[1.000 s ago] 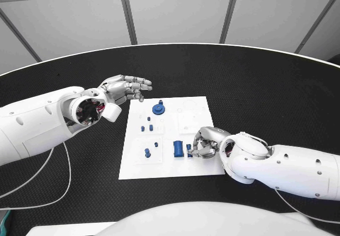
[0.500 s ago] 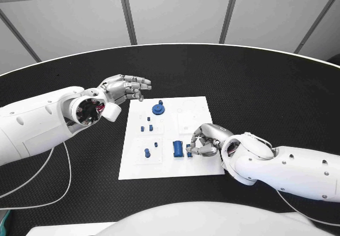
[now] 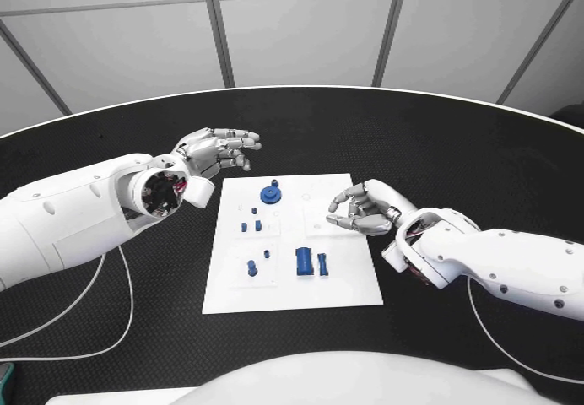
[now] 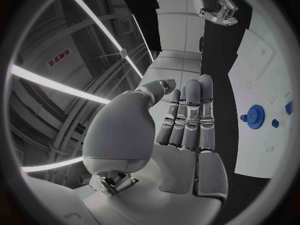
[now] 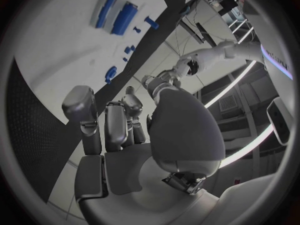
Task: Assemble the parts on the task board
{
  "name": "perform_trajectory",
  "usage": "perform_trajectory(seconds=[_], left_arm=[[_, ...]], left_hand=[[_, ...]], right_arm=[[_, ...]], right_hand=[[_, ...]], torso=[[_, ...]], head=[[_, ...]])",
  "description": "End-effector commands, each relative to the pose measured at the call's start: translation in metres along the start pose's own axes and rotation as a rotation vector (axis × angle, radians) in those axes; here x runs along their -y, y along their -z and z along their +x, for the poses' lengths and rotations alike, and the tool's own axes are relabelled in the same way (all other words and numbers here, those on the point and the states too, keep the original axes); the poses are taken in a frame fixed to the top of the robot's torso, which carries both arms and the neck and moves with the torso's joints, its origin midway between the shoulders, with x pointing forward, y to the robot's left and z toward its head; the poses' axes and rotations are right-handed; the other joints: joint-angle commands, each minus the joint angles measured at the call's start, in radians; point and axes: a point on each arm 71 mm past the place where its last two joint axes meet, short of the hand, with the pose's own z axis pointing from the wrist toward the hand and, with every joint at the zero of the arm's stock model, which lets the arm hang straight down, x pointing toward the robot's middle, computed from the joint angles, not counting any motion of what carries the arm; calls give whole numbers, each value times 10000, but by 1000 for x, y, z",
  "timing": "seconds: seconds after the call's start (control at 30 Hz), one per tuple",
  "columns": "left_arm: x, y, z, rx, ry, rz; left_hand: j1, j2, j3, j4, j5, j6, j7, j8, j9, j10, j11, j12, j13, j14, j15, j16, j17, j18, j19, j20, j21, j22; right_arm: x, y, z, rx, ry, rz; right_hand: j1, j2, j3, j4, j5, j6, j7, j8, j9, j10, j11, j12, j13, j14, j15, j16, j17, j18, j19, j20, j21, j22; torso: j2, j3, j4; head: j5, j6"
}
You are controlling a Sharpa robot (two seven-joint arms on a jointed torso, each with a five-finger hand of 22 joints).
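The white task board (image 3: 292,287) lies mid-table. On it are a round blue part (image 3: 270,195), several small blue pegs (image 3: 250,225), a wide blue cylinder (image 3: 303,261) and a narrow blue piece (image 3: 324,262) beside it. My right hand (image 3: 363,209) hovers at the board's right edge, fingers loosely bent, holding nothing. The right wrist view shows the cylinder (image 5: 125,17) and narrow piece (image 5: 105,10) lying free beyond its fingers (image 5: 115,125). My left hand (image 3: 219,150) hangs off the board's far left corner, fingers straight and empty (image 4: 187,120), with the round part (image 4: 254,117) off to its side.
The black table (image 3: 462,152) runs round the board on all sides. A thin white cable (image 3: 121,295) trails from my left arm over the table's near left.
My right hand has lifted off the narrow blue piece and drawn back toward the board's right edge. That piece stays beside the cylinder. The left hand has barely moved.
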Motion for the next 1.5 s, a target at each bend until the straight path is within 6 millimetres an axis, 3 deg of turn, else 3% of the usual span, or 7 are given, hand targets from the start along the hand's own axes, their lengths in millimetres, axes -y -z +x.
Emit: perform_trajectory(seconds=[0.03,0.7,0.73,0.8,0.97,1.0,1.5], left_arm=[[-1,-1,-6,370,229,376],[-31,-25,-9,1918,1696,1313],[-27,-21,-12,1825,1691,1334],[-28,-21,-11,1856,1665,1334],[-31,-18,-6,2134,1423,1347],[-31,-17,-4,2212,1352,1354],[-40,19,41,4166,-686,1959]], left_hand=[[-53,-9,-45,112,-84,-100,-7,-39,15,-40,24,65,-30,-603,81,-675,-348,148,-481,85,-497,-250],[-59,-254,-567,1248,-307,-1154,-139,-823,-1305,-363,954,-3274,-1004,-2392,1457,-8287,-2709,-250,-1933,1551,-7816,-4999],[-4060,1598,-5317,336,-3832,-8785,-2004,-2673,-4421,-9487,-1322,-4164,-1633,-10151,-520,-10796,-3766,-1683,-9537,-1363,-9138,-5838],[-4541,1598,-5317,336,-3832,-8785,-2004,-2673,-4421,-9487,-1322,-4164,-1633,-10151,-520,-10796,-3766,-1683,-9537,-1363,-9138,-5838],[-6241,1598,-5317,336,-3832,-8785,-2004,-2673,-4421,-9487,-1322,-4164,-1633,-10151,-520,-10796,-3766,-1683,-9537,-1363,-9138,-5838],[-13321,1598,-5317,336,-3832,-8785,-2004,-2673,-4421,-9487,-1322,-4164,-1633,-10151,-520,-10796,-3766,-1683,-9537,-1363,-9138,-5838],[-13321,1598,-5317,336,-3832,-8785,-2004,-2673,-4421,-9487,-1322,-4164,-1633,-10151,-520,-10796,-3766,-1683,-9537,-1363,-9138,-5838]], right_arm=[[8,-16,-30,1031,-1964,443],[21,-70,-72,3039,-4582,213],[21,-67,-73,3059,-4533,248],[20,-67,-72,3077,-4565,243],[14,-61,-62,3240,-4858,219],[12,-59,-59,3286,-4940,216],[-23,-23,-15,3972,-6174,441]], right_hand=[[304,2,174,-93,-69,22,125,-185,-168,-1363,93,-3242,-1972,-777,58,-2211,-2008,507,-761,71,-3391,-1312],[379,114,1409,-863,-581,-300,688,-1551,-1622,-1855,1232,-8115,-10459,-4182,1639,-11025,-7749,720,-4662,1866,-7647,-10357],[-3500,2282,-3897,-2439,-2864,-9500,-1033,-2715,-6580,-5172,-219,-8755,-12206,-7317,501,-12444,-11870,-1141,-14175,-513,-8253,-13037],[-4041,2282,-3897,-2439,-2864,-9500,-1033,-2715,-6580,-5567,-219,-8755,-12206,-14597,501,-12444,-11870,-1141,-14175,-513,-8253,-13037],[-5714,2282,-3897,-2439,-2864,-9500,-1033,-2715,-6580,-12916,-219,-8755,-12206,-14597,501,-12444,-11870,-1141,-14175,-513,-8253,-13037],[-12884,2282,-3897,-2439,-2864,-9500,-1033,-2715,-6580,-12916,-219,-8755,-12206,-14597,501,-12444,-11870,-1141,-14175,-513,-8253,-13037],[-12884,2282,-3897,-2439,-2864,-9500,-1033,-2715,-6580,-12916,-219,-8755,-12206,-14597,501,-12444,-11870,-1141,-14175,-513,-8253,-13037]], torso=[[-177,-121,-107],[-639,-282,-189],[-543,-254,-228],[-533,-243,-211],[-444,-146,-49],[-418,-117,-2],[-239,78,321]], head=[[130,366],[647,1419],[628,1475],[615,1507],[493,1805],[458,1891],[214,2488]])
